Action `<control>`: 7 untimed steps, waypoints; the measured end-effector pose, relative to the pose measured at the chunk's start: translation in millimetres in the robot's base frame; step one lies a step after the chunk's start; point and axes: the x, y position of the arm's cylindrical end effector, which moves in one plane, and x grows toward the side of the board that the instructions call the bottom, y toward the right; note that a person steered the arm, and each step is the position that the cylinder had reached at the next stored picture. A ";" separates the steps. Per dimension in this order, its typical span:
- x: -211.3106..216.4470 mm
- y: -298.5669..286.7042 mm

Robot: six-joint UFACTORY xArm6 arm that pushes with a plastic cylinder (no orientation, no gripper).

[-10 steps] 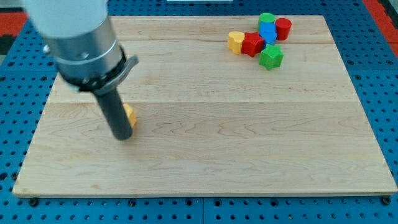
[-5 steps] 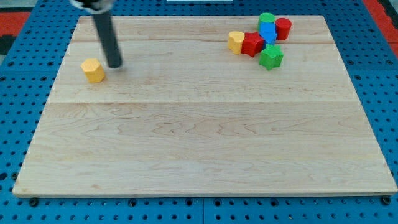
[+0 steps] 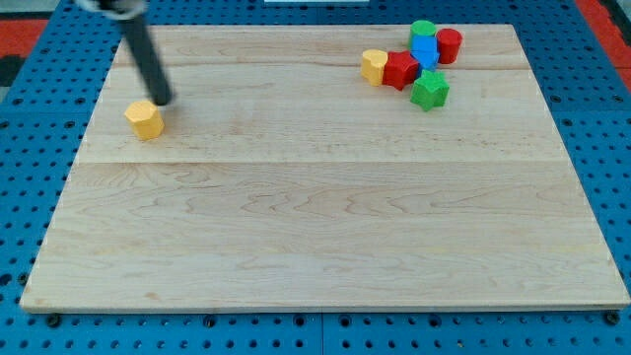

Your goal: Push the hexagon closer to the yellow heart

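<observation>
Blocks sit at two far ends of the wooden desk (image 3: 325, 227). At the view's left lies the yellow hexagon (image 3: 145, 119), alone. The arm has no jaws at all, only a dark rod, so nothing is being held. Its tip (image 3: 161, 100) rests just beside the hexagon, a little above it and to its right, touching it or very nearly.

That looks like the wrong side for the job. A push from there would send the hexagon further left and down, away from the heart. The tip likely needs to go round to the hexagon's left side first.

A long bare stretch of wood comes next. Then, near the view's top right, the yellow heart (image 3: 374, 65) leans against a red block (image 3: 400, 70). Huddled close are a blue block (image 3: 425, 50), a green block (image 3: 423, 30) behind it, a red cylinder (image 3: 449, 44) and a green star (image 3: 430, 91).
</observation>
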 end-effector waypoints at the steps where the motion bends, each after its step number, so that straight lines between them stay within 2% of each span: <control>1: 22.6 -14.3; 2: -46.8 -24.1; 3: -23.5 -126.9; 4: 38.0 -128.7; 5: 46.4 -58.0; 6: -0.9 23.3; 7: -3.5 136.3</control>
